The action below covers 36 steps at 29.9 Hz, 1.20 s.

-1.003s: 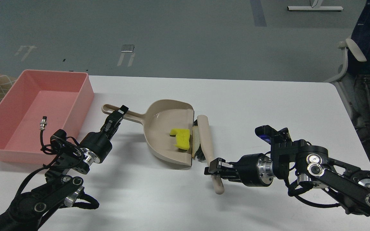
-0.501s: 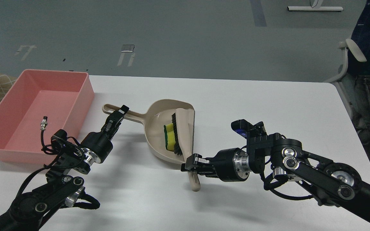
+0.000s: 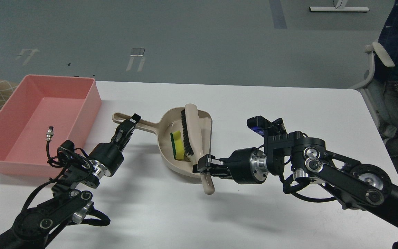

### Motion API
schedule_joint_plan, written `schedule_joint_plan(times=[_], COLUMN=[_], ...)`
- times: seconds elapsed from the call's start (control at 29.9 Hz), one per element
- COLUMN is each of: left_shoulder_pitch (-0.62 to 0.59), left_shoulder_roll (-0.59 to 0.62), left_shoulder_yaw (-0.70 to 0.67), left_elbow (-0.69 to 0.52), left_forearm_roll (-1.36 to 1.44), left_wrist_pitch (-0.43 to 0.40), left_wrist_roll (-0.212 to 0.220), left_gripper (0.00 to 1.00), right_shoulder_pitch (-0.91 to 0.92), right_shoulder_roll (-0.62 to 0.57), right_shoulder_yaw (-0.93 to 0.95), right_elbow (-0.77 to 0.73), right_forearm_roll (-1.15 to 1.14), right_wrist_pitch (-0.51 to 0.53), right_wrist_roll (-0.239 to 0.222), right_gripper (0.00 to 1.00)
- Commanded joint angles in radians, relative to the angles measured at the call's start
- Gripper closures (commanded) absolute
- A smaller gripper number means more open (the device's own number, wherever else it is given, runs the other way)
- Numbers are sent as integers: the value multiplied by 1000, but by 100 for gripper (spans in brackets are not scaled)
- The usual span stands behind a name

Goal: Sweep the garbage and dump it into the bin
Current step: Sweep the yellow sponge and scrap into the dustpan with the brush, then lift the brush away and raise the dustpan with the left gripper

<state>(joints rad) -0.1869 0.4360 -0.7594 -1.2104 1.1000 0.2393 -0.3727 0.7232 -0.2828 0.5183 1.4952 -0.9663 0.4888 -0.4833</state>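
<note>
A beige dustpan lies on the white table, its handle pointing left. My left gripper is shut on that handle. The yellow sponge with a dark green layer stands on edge inside the pan. A beige brush with black bristles lies over the pan, pressed against the sponge's right side. My right gripper is shut on the brush's handle at the pan's near lip. The bread slice is hidden, probably behind the brush. The salmon-pink bin stands at the table's left side.
The bin is empty; in front of it shows a small metal connector on a black cable, part of my left arm's wiring. An office chair stands beyond the table's right edge. The table's far edge runs just behind the bin and the pan.
My right gripper has swept the brush leftward from the pan's mouth deep into the pan, pushing the sponge up on edge. The bread slice has gone out of sight. The dustpan shifted slightly.
</note>
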Motion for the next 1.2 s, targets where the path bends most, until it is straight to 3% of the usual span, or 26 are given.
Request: schedule_joint_plan(times=[0.0, 0.27, 0.67, 0.84, 1.17], left_shoulder_pitch=[1, 1, -11, -34, -46], left_shoulder_roll=[-2, -22, -7, 76, 268], left_shoulder_yaw=[-6, -21, -87, -124, -283], left_elbow=[0, 0, -1, -23, -49], left_forearm_roll=[-8, -166, -230, -295, -488], left_wrist_pitch=[-3, -9, -14, -20, -96], left_wrist_roll=[0, -2, 6, 15, 44], left_gripper=[100, 100, 100, 100, 100], right_shoulder_pitch=[12, 30, 7, -71, -179], right_shoulder_roll=[-24, -108, -324, -392, -400], right_shoulder_yaw=[3, 69, 200, 221, 259], right_elbow=[8, 10, 59, 59, 65], right_forearm_roll=[1, 5, 44, 44, 44], right_wrist_pitch=[0, 0, 0, 0, 0], right_wrist_roll=[0, 0, 8, 17, 19], right_gripper=[100, 100, 100, 100, 100])
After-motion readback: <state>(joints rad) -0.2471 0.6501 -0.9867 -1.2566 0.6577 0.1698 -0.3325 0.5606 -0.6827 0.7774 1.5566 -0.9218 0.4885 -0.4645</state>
